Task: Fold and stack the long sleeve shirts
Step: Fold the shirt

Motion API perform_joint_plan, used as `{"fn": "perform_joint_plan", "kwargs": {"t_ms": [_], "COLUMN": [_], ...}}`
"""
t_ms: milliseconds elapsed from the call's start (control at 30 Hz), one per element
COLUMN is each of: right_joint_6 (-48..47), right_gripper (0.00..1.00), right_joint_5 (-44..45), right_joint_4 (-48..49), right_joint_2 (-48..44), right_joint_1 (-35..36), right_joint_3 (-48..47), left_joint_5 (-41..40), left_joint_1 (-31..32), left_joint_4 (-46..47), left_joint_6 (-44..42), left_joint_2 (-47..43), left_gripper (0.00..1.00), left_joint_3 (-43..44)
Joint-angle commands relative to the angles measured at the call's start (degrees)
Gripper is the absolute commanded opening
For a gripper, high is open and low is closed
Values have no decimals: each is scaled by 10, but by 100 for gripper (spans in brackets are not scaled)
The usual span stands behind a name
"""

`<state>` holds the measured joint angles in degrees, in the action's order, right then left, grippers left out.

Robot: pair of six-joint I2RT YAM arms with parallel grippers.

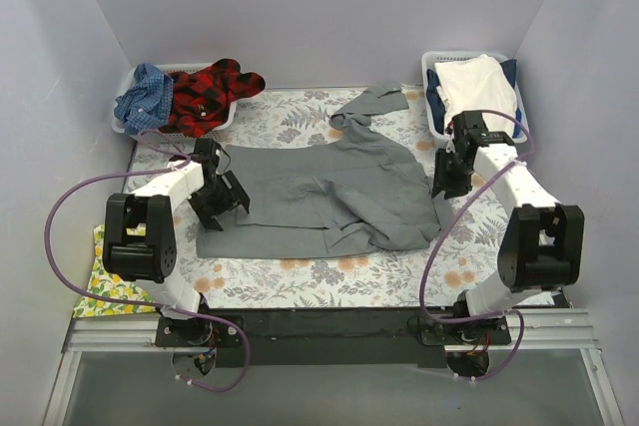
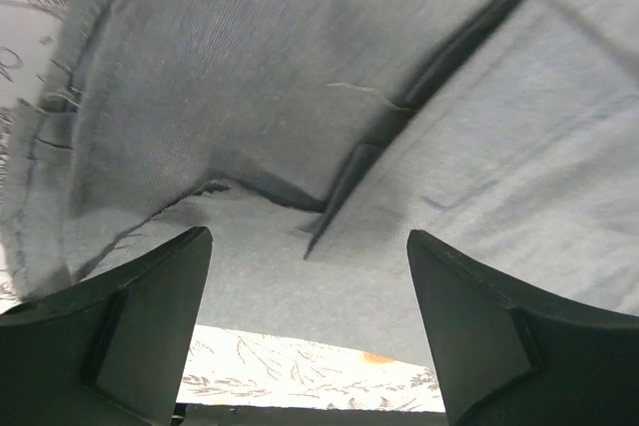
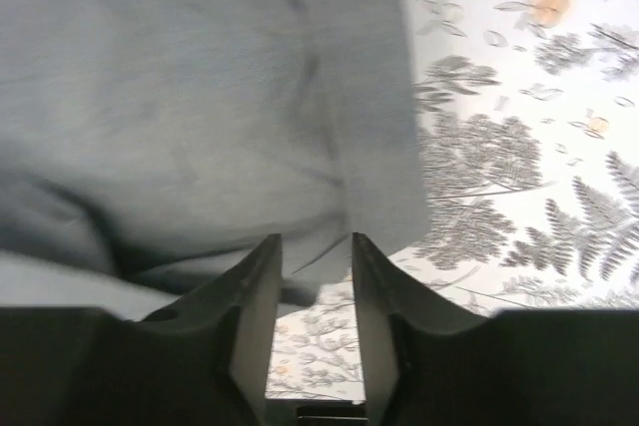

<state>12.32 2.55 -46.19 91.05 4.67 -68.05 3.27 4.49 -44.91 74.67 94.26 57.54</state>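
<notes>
Grey shirt [image 1: 329, 187] lying rumpled and partly folded mid-desk [image 1: 300, 281], one sleeve trailing toward the far side, red-black plaid shirt [image 1: 205, 95] and blue checked shirt [image 1: 143, 99] heaped in far-left basket [image 1: 120, 129]

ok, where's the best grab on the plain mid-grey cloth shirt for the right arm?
Probably its right side edge, approached low from the right by the right gripper. In the right wrist view that edge of the mid-grey shirt runs straight and flat over the fern-print table cover, just ahead of the fingers; further in the cloth is bunched into folds.
</notes>
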Motion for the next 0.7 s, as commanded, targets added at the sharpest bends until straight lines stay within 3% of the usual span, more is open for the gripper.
{"fn": "perform_joint_plan", "kwargs": {"t_ms": [0,100,300,667], "right_joint_6": [-44,-57,-70,-84], "right_gripper": [51,65,78,74], "right_joint_5": [-161,-239,-285,-305], "right_joint_4": [5,15,21,50], "right_joint_2": [-51,-56,-57,-38], "right_joint_1": [7,11,14,14], "right_joint_3": [31,61,100,143], "left_joint_5": [-12,-3,15,44], "left_joint_1": [-5,-4,-5,-5], "left_joint_4": [-32,-42,-47,-24], "left_joint_6": [-28,-32,-37,-33], "left_joint_2": [-25,-29,-43,-55], "left_gripper": [80,80,80,80], "left_joint_3": [66,84,64,-8]}}
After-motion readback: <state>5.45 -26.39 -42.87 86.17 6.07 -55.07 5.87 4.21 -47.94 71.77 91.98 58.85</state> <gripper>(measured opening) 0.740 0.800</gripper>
